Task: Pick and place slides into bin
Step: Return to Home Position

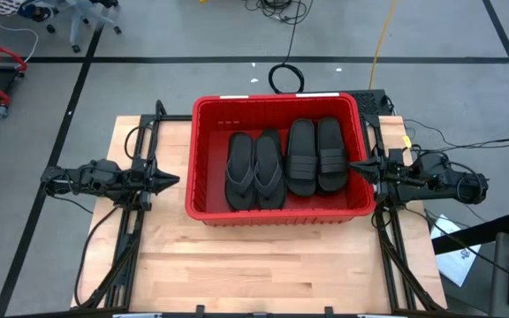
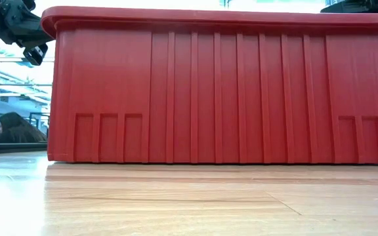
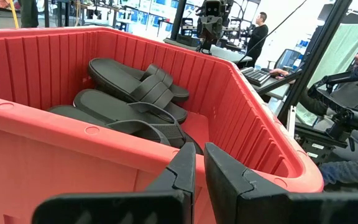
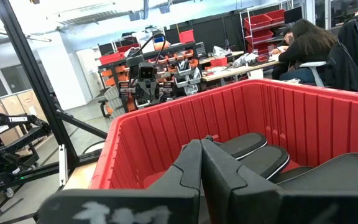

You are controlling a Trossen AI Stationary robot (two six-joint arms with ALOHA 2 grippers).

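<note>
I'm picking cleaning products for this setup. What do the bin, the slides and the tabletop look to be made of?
The bin: smooth red moulded plastic, judging by its ribbed walls and rolled rim. The slides: matte black, probably rubber or foam; no sheen, ribbed straps. The tabletop: light wood, likely sealed butcher block, with visible grain and joined strips.

Black slides (image 1: 268, 172) (four visible), inside red bin (image 1: 281, 215)

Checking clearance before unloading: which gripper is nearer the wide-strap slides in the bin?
Right. The right gripper is at the bin's right rim, beside the wide-strap slides; the left gripper is outside the left wall.
</note>
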